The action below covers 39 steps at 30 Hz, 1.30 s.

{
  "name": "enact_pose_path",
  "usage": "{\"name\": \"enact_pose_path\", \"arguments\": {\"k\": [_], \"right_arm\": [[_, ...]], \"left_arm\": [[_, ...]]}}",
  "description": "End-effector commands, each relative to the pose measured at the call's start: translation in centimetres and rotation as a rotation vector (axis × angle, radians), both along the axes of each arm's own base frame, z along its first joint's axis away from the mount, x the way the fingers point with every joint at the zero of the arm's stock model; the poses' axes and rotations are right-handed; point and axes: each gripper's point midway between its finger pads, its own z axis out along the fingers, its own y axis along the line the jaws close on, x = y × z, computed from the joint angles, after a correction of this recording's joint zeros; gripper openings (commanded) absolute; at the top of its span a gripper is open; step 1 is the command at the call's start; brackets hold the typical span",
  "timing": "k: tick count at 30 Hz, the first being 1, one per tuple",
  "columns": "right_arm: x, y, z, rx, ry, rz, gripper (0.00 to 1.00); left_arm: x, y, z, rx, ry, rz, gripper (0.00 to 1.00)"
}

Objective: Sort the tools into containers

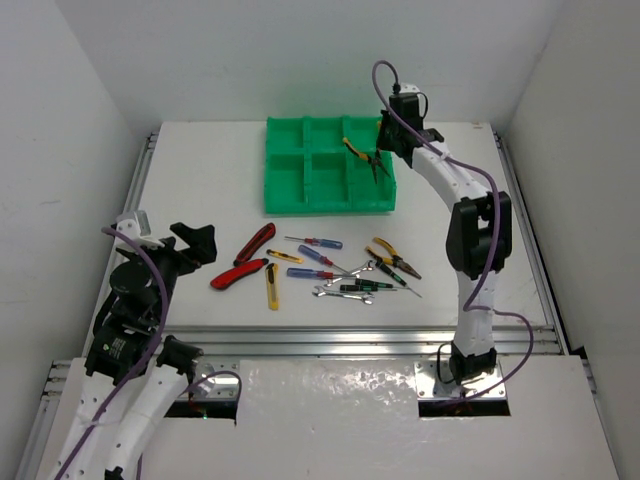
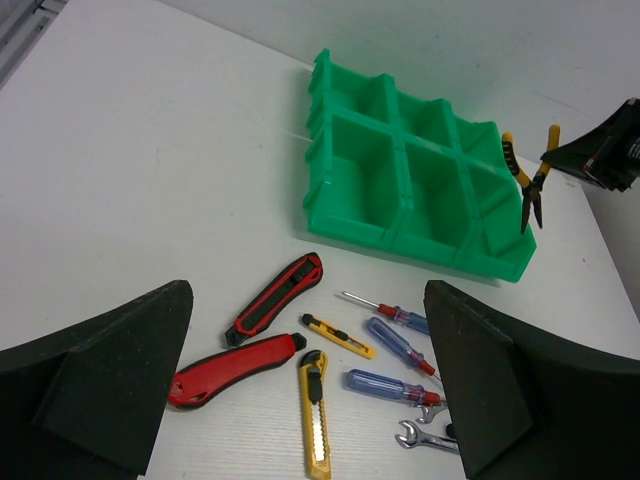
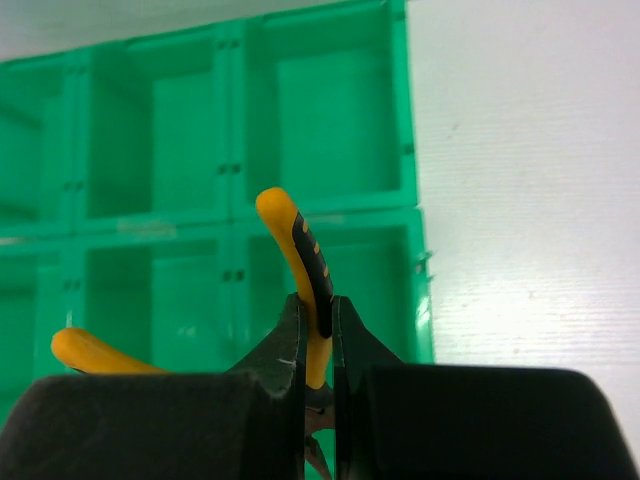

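My right gripper is shut on one handle of yellow-handled pliers and holds them above the right column of the green tray. In the right wrist view the jaws pinch the handle over the tray. The other tools lie on the table in front of the tray: red-black knives, yellow box cutters, blue screwdrivers, second pliers and wrenches. My left gripper is open and empty, left of the knives.
The left wrist view looks between its open fingers at the knives, box cutter, screwdrivers and tray. White walls close in the table on three sides. An aluminium rail runs along the near edge.
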Motion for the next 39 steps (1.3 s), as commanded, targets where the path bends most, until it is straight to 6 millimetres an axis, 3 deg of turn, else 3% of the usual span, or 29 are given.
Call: {"name": "enact_pose_path", "arguments": {"k": [1,4,9,24,25,26,27,30,32,33,35,36,37,39], "right_arm": [[2.9,-0.9,7.0,0.065,-0.191,-0.081,0.00],[3.4,-1.7,4.8,0.039,-0.170,-0.120,0.00],[3.6,-0.8,0.9,0.078,-0.139,-0.087,0.00],[3.5,-0.2,-4.3,0.074,-0.073,-0.080,0.01],[3.2,-0.1,-4.4,0.073,-0.067,-0.070,0.10],[2.6,0.3,-4.1,0.083,-0.069,-0.045,0.27],[2.3,0.5,-3.5,0.085,-0.079,-0.036,0.63],[1.3,0.7,-1.0,0.061,-0.110,-0.017,0.90],[0.5,0.4,0.3,0.037,-0.112,-0.004,0.94],[0.0,0.1,2.5,0.032,-0.145,-0.005,0.95],[-1.5,-0.5,2.7,-0.006,-0.115,0.007,0.95],[-2.4,-0.6,4.0,-0.016,-0.124,0.033,0.95],[-3.9,-0.9,2.7,-0.038,-0.070,0.048,0.93],[-5.9,-0.5,2.9,-0.058,-0.054,0.131,0.89]], "left_arm": [[0.4,-0.8,1.1,-0.002,-0.042,-0.038,1.00],[0.4,-1.0,1.1,0.000,-0.043,-0.049,1.00],[0.5,-1.1,1.1,0.000,-0.044,-0.058,1.00],[0.5,-1.4,1.0,0.003,-0.042,-0.071,1.00],[0.5,-1.4,1.0,0.002,-0.042,-0.071,1.00],[0.5,-1.4,1.0,0.003,-0.044,-0.071,1.00],[0.5,-1.4,1.0,0.002,-0.044,-0.074,1.00],[0.6,-1.5,0.9,0.004,-0.040,-0.080,1.00],[0.6,-1.6,1.0,0.005,-0.042,-0.082,1.00],[0.6,-1.6,0.9,0.005,-0.040,-0.082,1.00],[0.6,-1.5,1.0,0.005,-0.043,-0.080,1.00],[0.5,-1.5,1.0,0.005,-0.043,-0.079,1.00],[0.6,-1.5,1.0,0.005,-0.042,-0.079,1.00],[0.6,-1.5,1.0,0.005,-0.043,-0.079,1.00]]}}
